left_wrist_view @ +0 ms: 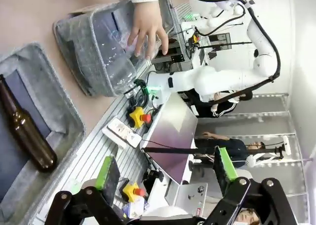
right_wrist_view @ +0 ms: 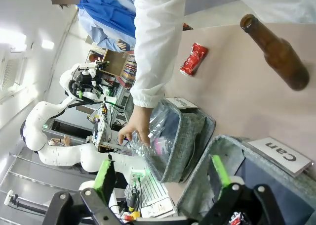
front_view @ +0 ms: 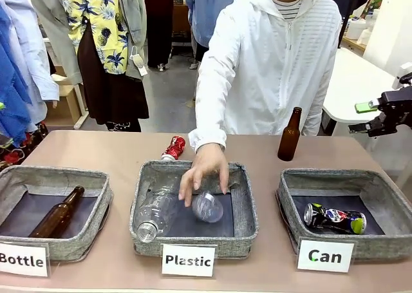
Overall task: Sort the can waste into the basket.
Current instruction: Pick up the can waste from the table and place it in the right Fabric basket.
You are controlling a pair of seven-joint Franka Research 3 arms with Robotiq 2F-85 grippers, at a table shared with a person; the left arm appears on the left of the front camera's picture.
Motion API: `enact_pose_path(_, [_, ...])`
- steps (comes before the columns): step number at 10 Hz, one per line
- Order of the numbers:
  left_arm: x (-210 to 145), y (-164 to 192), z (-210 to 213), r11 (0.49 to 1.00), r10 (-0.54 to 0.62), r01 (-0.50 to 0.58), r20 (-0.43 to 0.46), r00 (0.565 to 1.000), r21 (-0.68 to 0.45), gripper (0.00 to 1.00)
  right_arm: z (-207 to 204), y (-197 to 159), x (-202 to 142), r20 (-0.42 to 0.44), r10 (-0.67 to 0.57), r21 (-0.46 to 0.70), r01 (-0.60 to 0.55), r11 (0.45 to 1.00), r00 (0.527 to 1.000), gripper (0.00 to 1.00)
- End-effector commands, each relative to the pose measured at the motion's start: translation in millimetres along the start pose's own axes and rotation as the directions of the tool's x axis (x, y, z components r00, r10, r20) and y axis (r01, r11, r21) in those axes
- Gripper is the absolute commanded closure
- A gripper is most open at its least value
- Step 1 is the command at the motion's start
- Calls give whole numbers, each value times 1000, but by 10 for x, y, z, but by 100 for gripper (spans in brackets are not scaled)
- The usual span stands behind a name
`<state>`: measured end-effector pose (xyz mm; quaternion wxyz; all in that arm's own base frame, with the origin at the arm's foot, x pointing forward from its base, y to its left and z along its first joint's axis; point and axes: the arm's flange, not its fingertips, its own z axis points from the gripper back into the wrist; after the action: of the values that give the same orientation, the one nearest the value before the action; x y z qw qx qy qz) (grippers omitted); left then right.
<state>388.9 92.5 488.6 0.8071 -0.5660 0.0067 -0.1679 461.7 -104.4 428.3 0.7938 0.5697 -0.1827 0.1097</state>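
Lying on its side in the basket point(front_view: 344, 175) that bears the white "Can" sign point(front_view: 325, 255), the dark can point(front_view: 335, 218) rests on the dark base with its silver top toward the middle of the table point(front_view: 96, 148) and its green end toward the right. The red can point(front_view: 174, 147) is not in that basket. It lies dented on the bare table just behind the far rim of the middle basket point(front_view: 243, 209), the one signed "Plastic", and well apart from the "Can" basket.

The person's hand point(front_view: 206, 174) reaches down into the middle basket, fingers spread over the clear plastic bottles point(front_view: 158, 212) lying there. A brown glass bottle point(front_view: 289, 135) stands upright on the table behind the "Can" basket. Another brown bottle point(front_view: 58, 214) lies in the left basket point(front_view: 58, 175), signed "Bottle".

The robot's right hand point(front_view: 362, 118) hangs in the air at the right edge of the front view, above and beyond the "Can" basket and touching nothing. Its own wrist view shows its jaws spread wide with nothing between the green pads. The robot's left hand point(left_wrist_view: 165, 170) is likewise spread wide and empty in its wrist view, looking from off the table's near edge toward the "Bottle" and "Plastic" baskets.
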Motion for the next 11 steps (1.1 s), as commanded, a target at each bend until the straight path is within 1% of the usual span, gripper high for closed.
enact_pose_path(1, [244,-66,-422,996,-60,57,47,997,67,0,28,14,6,-3,21,7,-21,1000,1000,0])
enact_pose_path(2, [437,-131,-627,990,-83,80,21,996,118,0,28,14,6,-3,21,7,-21,1000,1000,0])
enact_pose_path(4, [875,-194,-1106,970,-67,84,-78,995,228,0,28,14,6,-3,21,7,-21,1000,1000,0])
enact_pose_path(5, [1036,-193,-1263,955,-60,81,-83,995,287,0,28,14,6,-3,21,7,-21,1000,1000,0])
enact_pose_path(6, [1126,-191,-1341,950,-50,82,-111,993,303,0,28,14,6,-3,21,7,-21,1000,1000,0])
enact_pose_path(7, [1141,-189,-1285,942,-45,63,-61,997,329,0,28,14,6,-3,21,7,-21,1000,1000,0])
enact_pose_path(8, [1134,-200,-1227,956,-37,54,-64,997,287,0,28,14,6,-3,21,7,-21,1000,1000,0])
enact_pose_path(9, [1138,-240,-1280,952,-45,59,-53,998,299,0,28,14,6,-3,21,7,-21,1000,1000,0])
enact_pose_path(10, [1223,-282,-1412,933,-35,42,-26,999,357,0,28,14,6,-3,21,7,-21,1000,1000,0])
enact_pose_path(11, [1397,-335,-1634,896,29,-13,-30,999,444,0,28,14,6,-3,21,7,-21,1000,1000,0])
